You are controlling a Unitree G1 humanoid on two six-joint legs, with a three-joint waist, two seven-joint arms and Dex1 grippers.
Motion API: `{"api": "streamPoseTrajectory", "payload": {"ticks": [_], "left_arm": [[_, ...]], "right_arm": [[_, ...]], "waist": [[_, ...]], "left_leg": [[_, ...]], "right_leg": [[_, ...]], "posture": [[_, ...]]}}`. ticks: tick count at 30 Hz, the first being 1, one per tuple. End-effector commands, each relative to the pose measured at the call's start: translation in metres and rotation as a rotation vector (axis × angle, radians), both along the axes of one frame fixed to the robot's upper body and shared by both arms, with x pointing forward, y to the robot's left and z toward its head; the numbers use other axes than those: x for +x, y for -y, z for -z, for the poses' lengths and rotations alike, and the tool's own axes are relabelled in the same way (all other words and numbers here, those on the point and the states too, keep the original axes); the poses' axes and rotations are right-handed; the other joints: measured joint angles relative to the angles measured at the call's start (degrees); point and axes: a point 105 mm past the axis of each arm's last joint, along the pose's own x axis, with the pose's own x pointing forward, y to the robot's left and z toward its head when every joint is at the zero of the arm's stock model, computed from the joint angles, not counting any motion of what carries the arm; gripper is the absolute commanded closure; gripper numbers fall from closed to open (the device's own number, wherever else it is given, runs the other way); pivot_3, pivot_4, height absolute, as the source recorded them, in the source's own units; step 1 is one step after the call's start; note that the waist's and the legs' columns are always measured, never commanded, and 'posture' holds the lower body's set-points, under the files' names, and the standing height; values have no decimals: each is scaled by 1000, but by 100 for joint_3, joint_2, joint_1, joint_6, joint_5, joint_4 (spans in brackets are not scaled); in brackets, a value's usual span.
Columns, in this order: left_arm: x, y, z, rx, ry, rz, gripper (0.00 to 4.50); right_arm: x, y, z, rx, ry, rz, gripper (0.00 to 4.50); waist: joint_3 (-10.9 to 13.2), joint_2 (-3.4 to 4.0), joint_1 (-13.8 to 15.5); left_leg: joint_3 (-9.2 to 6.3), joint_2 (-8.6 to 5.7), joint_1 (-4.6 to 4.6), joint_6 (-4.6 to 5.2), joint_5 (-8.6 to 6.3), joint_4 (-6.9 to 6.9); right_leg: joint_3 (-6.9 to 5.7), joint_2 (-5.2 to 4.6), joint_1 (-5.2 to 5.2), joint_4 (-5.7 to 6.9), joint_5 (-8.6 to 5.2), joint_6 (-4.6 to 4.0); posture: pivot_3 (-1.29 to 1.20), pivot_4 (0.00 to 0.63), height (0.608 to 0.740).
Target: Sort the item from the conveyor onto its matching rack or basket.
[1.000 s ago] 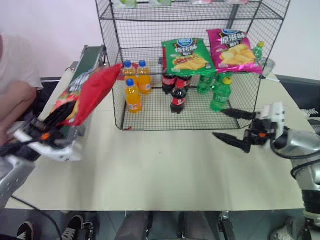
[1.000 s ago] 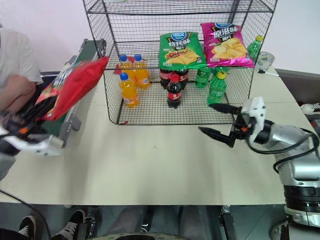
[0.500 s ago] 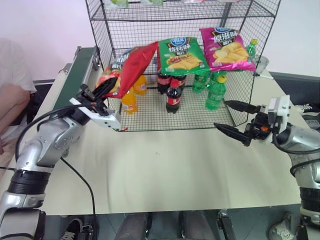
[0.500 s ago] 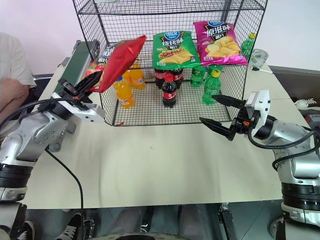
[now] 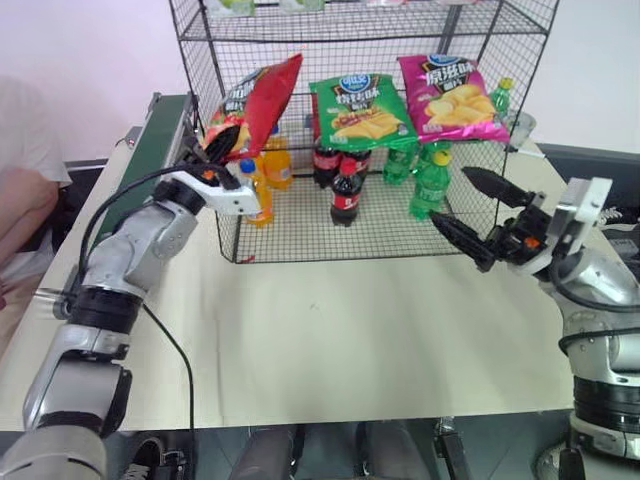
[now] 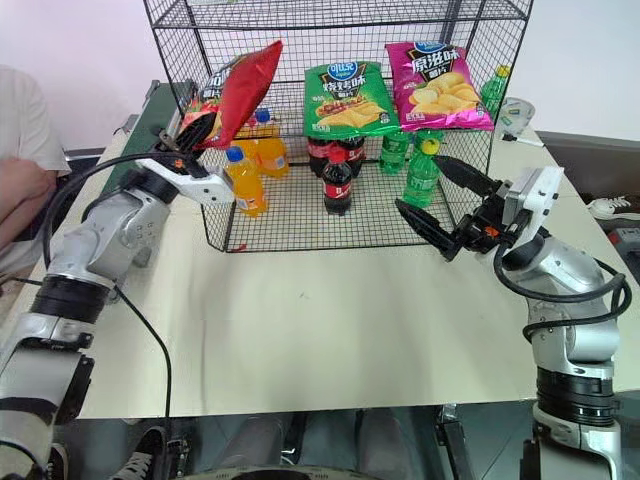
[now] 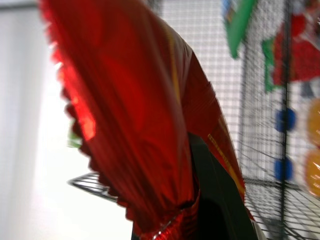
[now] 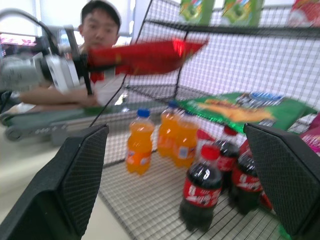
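Observation:
The red chip bag is pinched by its lower end in my shut left gripper and tilts upward at the front left corner of the black wire rack, about level with the chip shelf. Whether it is past the wire front I cannot tell. The left wrist view shows the red bag close up. The dark green conveyor runs along the table's left side, behind my left arm. My right gripper hangs open and holds nothing in front of the rack's right part, and its fingers frame the bottles.
A green chip bag and a pink chip bag lie on the middle shelf. Orange bottles, cola bottles and green bottles stand on the lowest tier. A person sits at the left. The beige table spreads in front.
My left arm has swung the red bag forward and to the right, from over the conveyor to the rack's front left corner. My right gripper has risen slightly and turned toward the rack.

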Motion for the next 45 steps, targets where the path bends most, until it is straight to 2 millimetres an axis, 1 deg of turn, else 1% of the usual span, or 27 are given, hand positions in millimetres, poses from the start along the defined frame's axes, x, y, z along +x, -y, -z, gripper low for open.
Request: {"api": "streamPoseTrajectory", "payload": {"ticks": [1, 5, 7, 9, 13, 15, 20, 23, 25, 26, 28, 29, 30, 32, 33, 35, 39, 42, 45], "left_arm": [[10, 4, -18, -19, 55, -12, 4447], [28, 9, -22, -22, 19, -45, 4447], [33, 11, -25, -25, 27, -52, 4447], [43, 11, -24, -21, 0, -91, 4447], [54, 14, -25, -32, -26, -112, 4447], [58, 15, -26, -58, -33, -114, 4447], [66, 14, -29, -55, -27, -160, 4447], [66, 19, -29, -115, -60, -119, 4447], [67, 19, -29, -127, -67, -112, 3908], [67, 19, -28, -130, -68, -112, 3527], [66, 19, -29, -113, -54, -116, 2488], [65, 18, -29, -114, -53, -112, 2147], [65, 19, -29, -123, -61, -100, 1572], [63, 20, -30, -124, -56, -88, 579], [62, 20, -30, -112, -60, -82, 214], [59, 22, -30, -102, -54, -65, 214], [50, 20, -24, -81, -71, -43, 214], [38, 22, -26, -103, -64, -6, 214], [26, 24, -22, -95, -83, 14, 214]], "right_arm": [[-3, -10, -15, 14, 88, 1, 0], [-1, -14, -11, 18, 77, -2, 0], [0, -13, -8, 15, 69, -1, 0], [0, -13, -6, 4, 58, -2, 0], [0, -13, -4, -5, 50, -5, 0], [0, -15, -3, -2, 46, -8, 0], [-1, -16, -1, -8, 38, -9, 0], [-1, -15, -1, -12, 36, -3, 0], [-1, -14, 0, -14, 34, -1, 0], [-1, -14, 0, -14, 34, 0, 0], [-1, -14, 0, -16, 32, 0, 0], [-1, -14, 1, -19, 31, 0, 0], [-1, -14, 1, -20, 27, -4, 0], [-1, -15, 2, -21, 23, -8, 0], [-1, -15, 2, -19, 20, -11, 0], [-1, -15, 2, -19, 18, -12, 0], [0, -15, 2, -24, 16, -10, 0], [0, -15, 2, -27, 12, -13, 0], [1, -15, 3, -30, 10, -15, 0]], "waist": [[0, -1, 4], [3, -6, 21], [3, -6, 13], [3, -7, 10], [5, -9, 8], [5, -10, 9], [7, -13, 7], [8, -16, 7], [9, -17, 7], [10, -19, 7], [10, -19, 6], [10, -19, 6], [9, -19, 7], [9, -20, 10], [9, -20, 13], [9, -20, 12], [8, -19, 2], [8, -18, 2], [8, -18, 17]], "left_leg": [[0, 0, -1, -1, 0, 0], [-1, -3, -5, -1, 1, 5], [-1, -11, -6, 0, 1, 6], [-1, -12, -6, 0, 1, 7], [-1, -12, -6, 0, 2, 8], [-1, -13, -6, 0, 2, 8], [0, -18, -6, 0, 2, 11], [0, -21, -6, 0, 2, 15], [0, -21, -6, 0, 2, 18], [0, -21, -6, 0, 2, 19], [0, -22, -8, 0, 2, 20], [0, -22, -8, 0, 2, 21], [0, -22, -8, 0, 2, 21], [0, -23, -8, 0, 2, 26], [0, -23, -8, 0, 2, 28], [0, -23, -8, 0, 2, 33], [0, -25, -9, 0, 2, 32], [-1, -25, -9, 0, 2, 33], [-1, -25, -8, 0, 2, 35]], "right_leg": [[0, 0, -2, 1, 0, 0], [-1, 1, -4, 6, 0, 1], [-1, -2, -4, 9, -1, 3], [-1, -2, -4, 9, -2, 3], [-1, 0, -7, 16, -3, 5], [-1, 0, -7, 19, -3, 6], [-1, -3, -11, 33, -7, 11], [-1, -6, -15, 45, -8, 13], [-1, -7, -15, 49, -9, 14], [-1, -7, -15, 49, -9, 14], [-1, -7, -17, 50, -9, 14], [-1, -7, -17, 51, -9, 14], [-1, -7, -17, 52, -9, 14], [-1, -8, -16, 55, -9, 14], [-1, -8, -15, 56, -9, 15], [-1, -8, -14, 57, -9, 15], [2, -9, -16, 60, -9, 15], [5, -10, -16, 60, -9, 14], [12, -12, -15, 60, -9, 14]], "posture": [[0, 150, 740], [0, 150, 740], [0, 150, 740], [0, 150, 740], [0, 150, 740], [0, 150, 740], [0, 150, 740], [0, 150, 740], [0, 150, 740], [0, 150, 740], [0, 150, 740], [0, 150, 740], [0, 150, 740], [0, 150, 740], [0, 150, 740], [0, 150, 740], [0, 150, 740], [0, 150, 740], [0, 150, 740]]}}
